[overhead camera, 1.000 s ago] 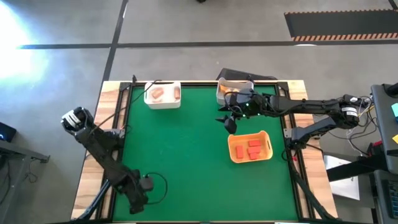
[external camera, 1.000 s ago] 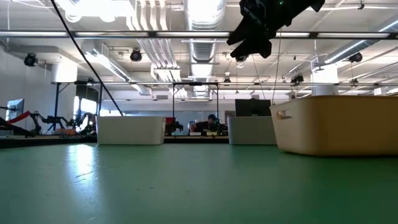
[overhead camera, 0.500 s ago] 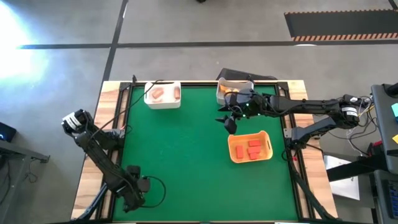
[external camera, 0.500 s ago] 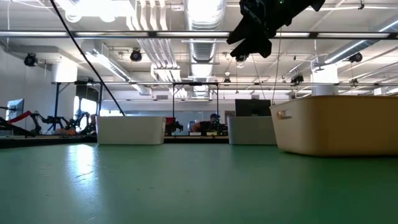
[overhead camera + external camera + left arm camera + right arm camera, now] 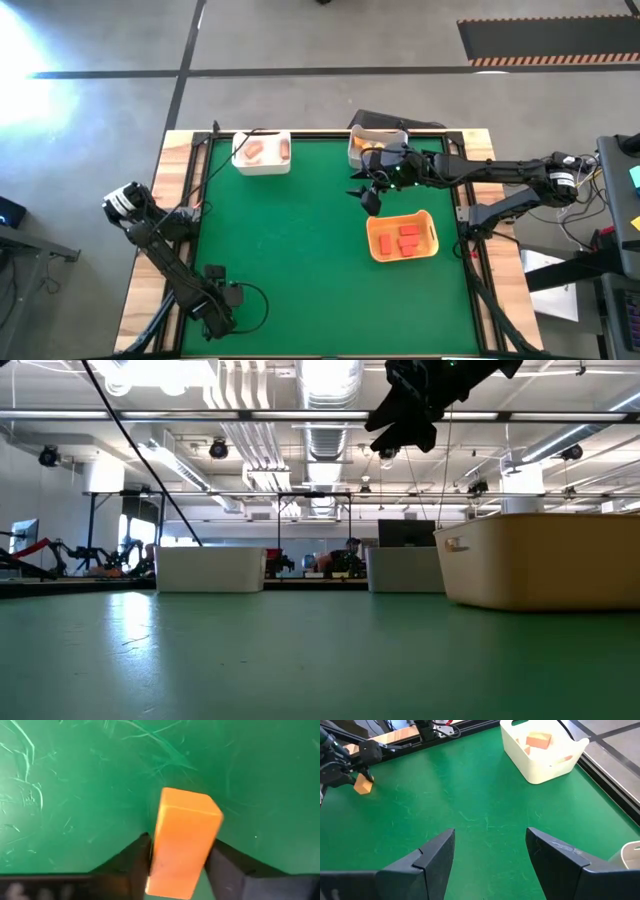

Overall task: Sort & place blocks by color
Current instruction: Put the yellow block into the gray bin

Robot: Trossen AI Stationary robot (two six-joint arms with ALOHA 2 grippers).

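My left gripper [image 5: 222, 298] sits near the table's near-left corner, shut on a yellow-orange block [image 5: 182, 835]. The right wrist view shows the same gripper [image 5: 347, 770] and block [image 5: 363, 785] low over the green table. My right gripper [image 5: 368, 197] hangs open above the table, between the far-right white bin [image 5: 375, 146] and the orange tray [image 5: 402, 238], touching nothing. It shows high up in the low view [image 5: 405, 418]. Red blocks [image 5: 404, 240] lie in the tray. Reddish-tan blocks [image 5: 256, 151] lie in the far-left white bin [image 5: 262, 153]. My left gripper pinches the yellow-orange block between its two fingers [image 5: 137, 857], one on each of two opposite side faces [image 5: 159, 855]. The block's free end [image 5: 190, 802] sticks out past the fingertips. Whether it touches the table, I cannot tell.
The far-left white bin [image 5: 542, 750] stands by the far edge, with cables and the black frame rail [image 5: 605, 767] behind it. Yellow-orange blocks [image 5: 362, 146] lie in the far-right bin. Open green surface [image 5: 290, 250] stretches between the two grippers.
My left arm has shifted: its elbow has drifted a little toward the near edge, and the gripper with the block has moved slightly toward the table's far edge. My right gripper has kept still and open.
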